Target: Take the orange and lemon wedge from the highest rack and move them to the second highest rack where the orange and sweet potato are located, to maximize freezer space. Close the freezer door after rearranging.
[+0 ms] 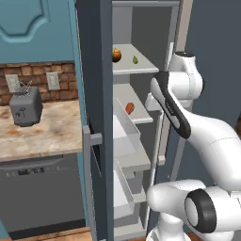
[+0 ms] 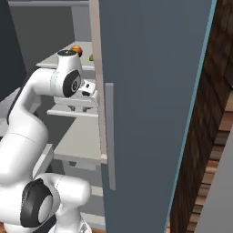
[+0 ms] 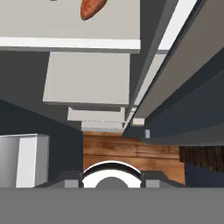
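Observation:
The freezer (image 1: 141,28) stands open, its freezer door (image 1: 96,94) swung out to the left. On the highest rack (image 1: 146,66) lie a round orange (image 1: 116,55) (image 2: 76,49) and the small olive lemon wedge (image 1: 135,60) (image 2: 91,57). The sweet potato (image 1: 130,108) (image 3: 92,8) lies on the second highest rack (image 1: 141,117) (image 3: 65,26). My gripper (image 2: 86,94) (image 3: 112,179) hangs at that rack's right front edge, pointing down, open with nothing between its fingers. My arm hides part of the second rack, and no orange shows there.
White bins (image 1: 126,134) line the door's inner face, close to my left. A tall dark panel with a bar handle (image 2: 110,136) stands right of the opening. Lower shelves (image 3: 87,81) and wooden floor (image 3: 131,151) lie below the hand. A toaster (image 1: 26,107) sits on the counter.

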